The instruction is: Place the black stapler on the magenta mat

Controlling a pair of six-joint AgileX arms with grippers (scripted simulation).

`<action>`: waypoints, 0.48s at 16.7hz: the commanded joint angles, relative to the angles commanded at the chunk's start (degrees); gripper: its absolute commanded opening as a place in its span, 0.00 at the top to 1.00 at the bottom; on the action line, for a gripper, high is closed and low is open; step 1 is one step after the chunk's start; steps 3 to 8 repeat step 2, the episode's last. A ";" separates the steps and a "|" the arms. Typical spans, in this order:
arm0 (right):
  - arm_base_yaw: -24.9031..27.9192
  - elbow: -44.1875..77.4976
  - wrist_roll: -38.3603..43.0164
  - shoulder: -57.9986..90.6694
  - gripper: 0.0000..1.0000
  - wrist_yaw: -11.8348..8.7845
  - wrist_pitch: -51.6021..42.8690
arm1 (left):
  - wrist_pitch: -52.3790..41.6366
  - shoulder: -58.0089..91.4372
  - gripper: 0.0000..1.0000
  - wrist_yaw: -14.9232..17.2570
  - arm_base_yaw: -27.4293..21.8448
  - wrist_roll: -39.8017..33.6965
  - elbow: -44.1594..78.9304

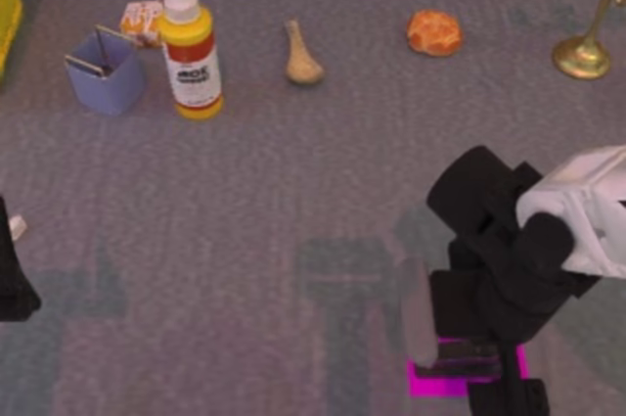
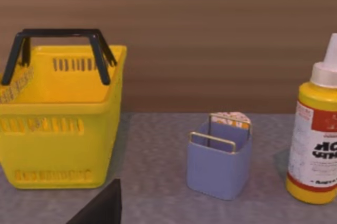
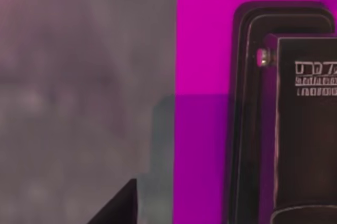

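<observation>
At the tabletop's left edge my left arm (image 1: 15, 279) sits parked; its gripper is not visible enough to judge, and it threatens nothing. Along the far edge stand a blue-grey cup (image 1: 104, 71), a yellow bottle (image 1: 191, 49), a tan gourd-shaped piece (image 1: 302, 59), an orange bun (image 1: 434, 32) and a brass stand (image 1: 585, 49), all well apart from the work.

The right gripper (image 1: 489, 352) hangs over the magenta mat (image 1: 435, 382), which lies at the near edge toward the right corner. The black stapler (image 3: 284, 129) lies on the mat, its length running along the mat's side, as the right wrist view shows. I cannot tell whether the fingers are closed on it or spread.

Judged from here, the risk is in the retreat. If a finger is touching the stapler, lifting away could drag it toward the mat's border or tip it. The mat is little wider than the stapler, so a small nudge could leave it overhanging.
</observation>
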 joint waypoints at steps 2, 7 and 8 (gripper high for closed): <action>0.00 0.00 0.00 0.00 0.00 0.00 0.00 | 0.00 0.00 0.00 0.00 0.00 0.00 0.00; 0.00 0.00 0.00 0.00 0.00 0.00 0.00 | 0.00 0.00 0.00 0.00 0.00 0.00 0.00; 0.00 0.00 0.00 0.00 0.00 0.00 0.00 | 0.00 0.00 0.00 0.00 0.00 0.00 0.00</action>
